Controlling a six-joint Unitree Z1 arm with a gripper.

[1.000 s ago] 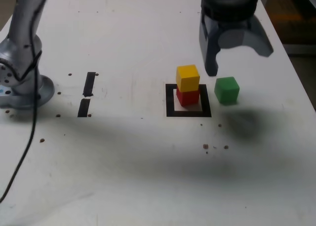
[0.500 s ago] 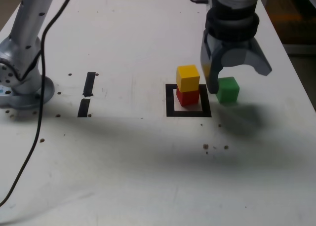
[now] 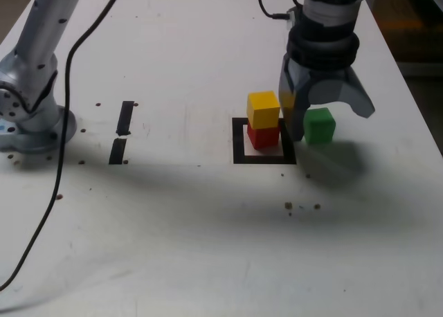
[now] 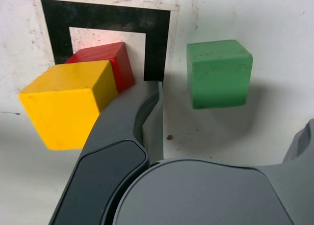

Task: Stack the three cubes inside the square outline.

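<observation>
- Now I see my gripper (image 3: 325,123) low over the green cube (image 3: 319,125), fingers spread wide, holding nothing.
- One finger (image 4: 128,136) sits between the green cube and the stack.
- The yellow cube (image 3: 263,109) sits on the red cube (image 3: 263,136) inside the square (image 3: 239,141).
- The green cube rests on the table (image 3: 208,220), just right of the square in the exterior view.

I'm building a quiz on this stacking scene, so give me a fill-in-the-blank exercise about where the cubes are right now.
1. The yellow cube rests on top of the ____ cube.
2. The cube outside the square outline is ____.
3. The gripper has its jaws ____ around the green cube.
4. The number of cubes stacked so far is ____.

Missing words: red; green; open; two
</observation>
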